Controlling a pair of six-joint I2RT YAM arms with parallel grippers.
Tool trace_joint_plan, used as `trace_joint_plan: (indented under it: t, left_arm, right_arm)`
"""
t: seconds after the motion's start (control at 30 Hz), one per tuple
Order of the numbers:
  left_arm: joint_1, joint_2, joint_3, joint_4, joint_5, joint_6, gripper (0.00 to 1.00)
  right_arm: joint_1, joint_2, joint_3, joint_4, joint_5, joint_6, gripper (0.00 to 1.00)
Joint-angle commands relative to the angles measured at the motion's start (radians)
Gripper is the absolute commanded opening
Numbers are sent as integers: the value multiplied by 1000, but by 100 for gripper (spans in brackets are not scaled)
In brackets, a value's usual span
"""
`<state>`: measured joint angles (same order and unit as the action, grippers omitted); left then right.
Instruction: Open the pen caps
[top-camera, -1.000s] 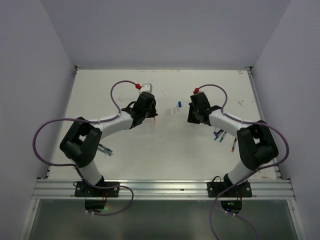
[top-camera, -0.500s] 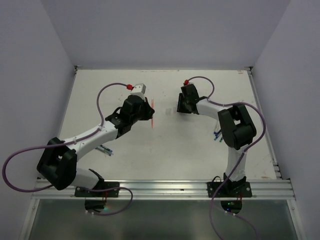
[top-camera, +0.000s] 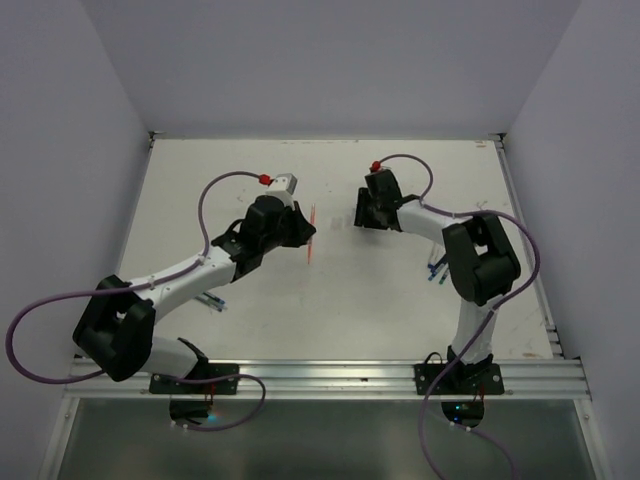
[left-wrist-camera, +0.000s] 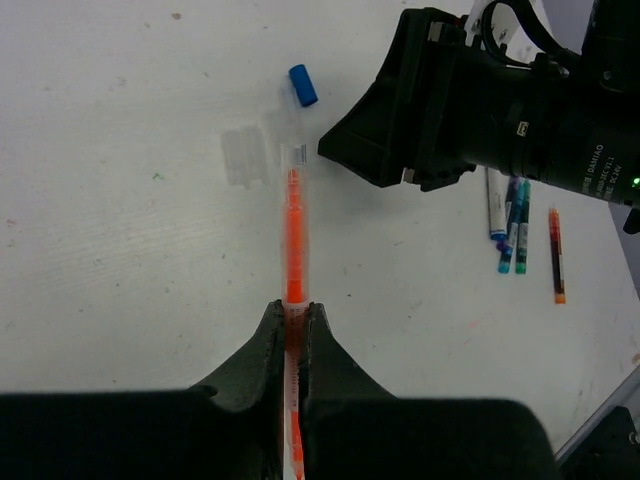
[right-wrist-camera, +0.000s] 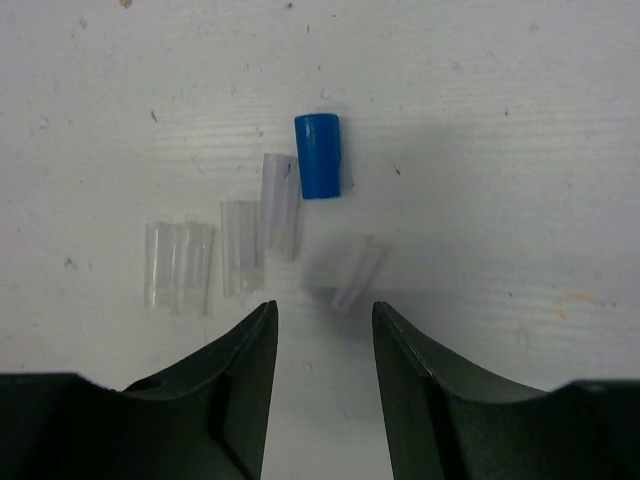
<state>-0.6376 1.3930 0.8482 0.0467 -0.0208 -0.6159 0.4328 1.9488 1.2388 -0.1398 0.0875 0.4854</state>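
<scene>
Several pen caps (right-wrist-camera: 281, 205) are lying loose on the bench (top-camera: 400, 310), in its far half, about midway between its left and right edges.
One blue cap (right-wrist-camera: 318, 155) is lying just beside a clear one, with the other clear ones close by, one of them blurred. They are looking light, hard and smooth, likely to skid or roll under a pinch, so I am judging a hold across the short barrel best. My right jaws are hanging partly open over them, holding nothing. My left jaws are clamping shut on an orange pen (left-wrist-camera: 294, 235) partway along its barrel; whether its far end is wearing a cap I cannot tell. No container is showing.
</scene>
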Motion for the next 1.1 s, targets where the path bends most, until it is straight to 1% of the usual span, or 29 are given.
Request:
trace_joint_plan:
  t: [0.0, 0.07, 0.1, 0.13, 0.17, 0.2, 0.27, 0.3, 0.37, 0.4, 0.47, 0.5, 0.57, 0.7, 0.83, 0.9, 0.93, 0.97, 1.0, 1.07]
  left_arm:
    - [-25, 17, 9, 122, 99, 18, 0]
    - [-39, 50, 31, 154, 131, 19, 0]
    - [-56, 96, 60, 162, 157, 24, 0]
    - [-63, 121, 78, 174, 171, 25, 0]
    - [-85, 151, 98, 176, 186, 28, 0]
    - [-97, 216, 145, 177, 215, 30, 0]
    - [-131, 288, 196, 191, 249, 38, 0]
    - [-145, 363, 253, 196, 283, 39, 0]
    - [-175, 440, 313, 202, 309, 35, 0]
    - [-186, 505, 368, 206, 326, 31, 0]
    - [-215, 563, 420, 217, 334, 16, 0]
    - [-224, 618, 478, 216, 337, 15, 0]
    - [-250, 670, 543, 190, 349, 13, 0]
    - [-281, 784, 687, 180, 380, -14, 0]
    - [-297, 889, 853, 46, 328, -39, 0]
    - [-298, 948, 937, 15, 311, -68, 0]
    - [-301, 968, 969, -35, 297, -74, 0]
    - [-307, 1000, 1024, -45, 267, -77, 0]
    - [-310, 1015, 1045, -100, 254, -77, 0]
    - [-320, 1047, 1083, -114, 223, -93, 1]
  right_arm:
    - [0, -178, -32, -32, 50, 10, 47]
    - [-5, -292, -50, -96, 104, 13, 51]
    - [-6, -332, -58, -119, 127, 18, 52]
    - [-11, -368, -70, -167, 144, 21, 57]
    - [-17, -446, -71, -196, 185, 24, 60]
    - [-23, -479, -73, -228, 201, 31, 61]
    - [-55, -572, -71, -309, 215, 35, 64]
    - [-71, -602, -73, -334, 190, 39, 64]
    - [-112, -652, -82, -380, 152, 47, 64]
    - [-121, -701, -96, -388, 117, 53, 65]
    - [-129, -746, -107, -414, 95, 55, 65]
    - [-132, -778, -110, -422, 84, 59, 65]
    - [-135, -810, -122, -438, 54, 62, 66]
    - [-134, -869, -148, -449, 46, 65, 66]
    - [-135, -919, -176, -442, 29, 74, 66]
    - [-134, -936, -188, -437, 35, 78, 66]
    - [-135, -944, -191, -438, 40, 76, 66]
    - [-135, -956, -191, -438, 44, 73, 66]
    - [-135, -964, -194, -438, 46, 73, 66]
    - [-137, -985, -194, -438, 58, 71, 66]
